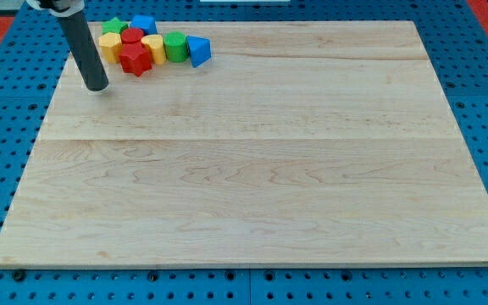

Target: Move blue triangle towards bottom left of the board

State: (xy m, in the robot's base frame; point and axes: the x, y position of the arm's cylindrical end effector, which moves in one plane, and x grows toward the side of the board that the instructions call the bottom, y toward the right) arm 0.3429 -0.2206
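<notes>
The blue triangle [198, 51] lies at the right end of a tight cluster of blocks near the view's top left of the wooden board [252, 169]. My tip [97, 86] rests on the board to the left of and a little below the cluster, well left of the blue triangle, touching no block. The dark rod rises from it toward the view's top left.
The cluster also holds a green cylinder [174, 47] touching the blue triangle, a yellow block [153, 47], a red star-shaped block [135, 59], a red cylinder [132, 36], a yellow block [111, 46], a green block [113, 27] and a blue block [144, 24].
</notes>
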